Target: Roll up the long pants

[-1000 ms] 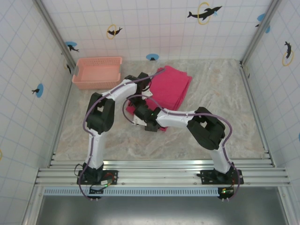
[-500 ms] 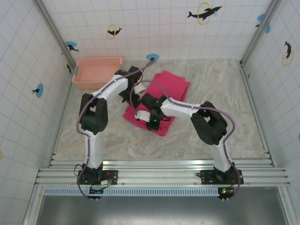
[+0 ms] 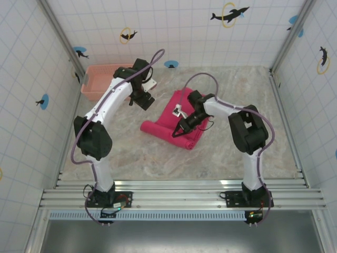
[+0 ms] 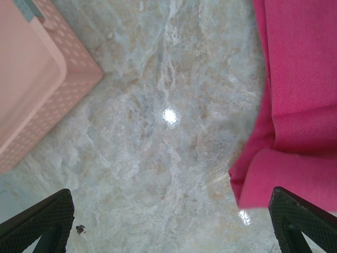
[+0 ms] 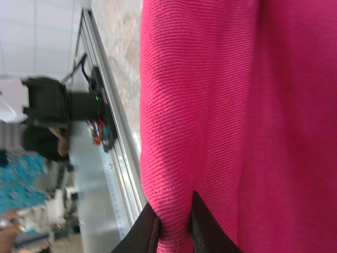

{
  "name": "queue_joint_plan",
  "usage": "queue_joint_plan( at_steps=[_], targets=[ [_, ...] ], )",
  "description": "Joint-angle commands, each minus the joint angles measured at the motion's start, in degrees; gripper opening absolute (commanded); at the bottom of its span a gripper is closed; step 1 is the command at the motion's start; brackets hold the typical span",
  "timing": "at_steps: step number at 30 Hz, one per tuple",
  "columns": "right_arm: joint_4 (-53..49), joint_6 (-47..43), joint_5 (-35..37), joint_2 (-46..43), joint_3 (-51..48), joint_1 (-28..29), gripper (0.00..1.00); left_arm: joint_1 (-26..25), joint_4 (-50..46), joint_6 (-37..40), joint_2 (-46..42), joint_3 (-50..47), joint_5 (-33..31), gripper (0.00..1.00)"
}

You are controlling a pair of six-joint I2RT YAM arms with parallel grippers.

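Two grippers work over the marble table. The right gripper is closed on a fold of the long pants, which lie folded in the middle of the frame. The left gripper hangs wide open between pants and basket.

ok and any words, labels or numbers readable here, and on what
None can be read.
The long pants and the basket are plain, with no label showing.
The wall stickers are dolphin pictures with rings, no letters.
The background clutter in the right wrist view is too blurred to tell.
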Motion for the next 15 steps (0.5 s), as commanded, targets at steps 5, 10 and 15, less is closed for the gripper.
queue_joint_plan(
  at_steps=[5,10,15],
  targets=[
    [4.81,6.89,-0.21,5.13,-0.95,-2.22,0.10,-3.78,-3.01,-2.84,3.00,-1.28,0.20,0.97],
    [3.61,6.29,4.59,6.63,-2.55,-3.29,0.11,-5.09,-2.73,-3.74,5.20,-1.21,2.54,0.97],
    [4.45,7.54,7.33,8.48,-4.26,-4.53,0.11,-6.04,-2.25,-4.94,7.45,-1.69,5.43,0.97]
  ],
)
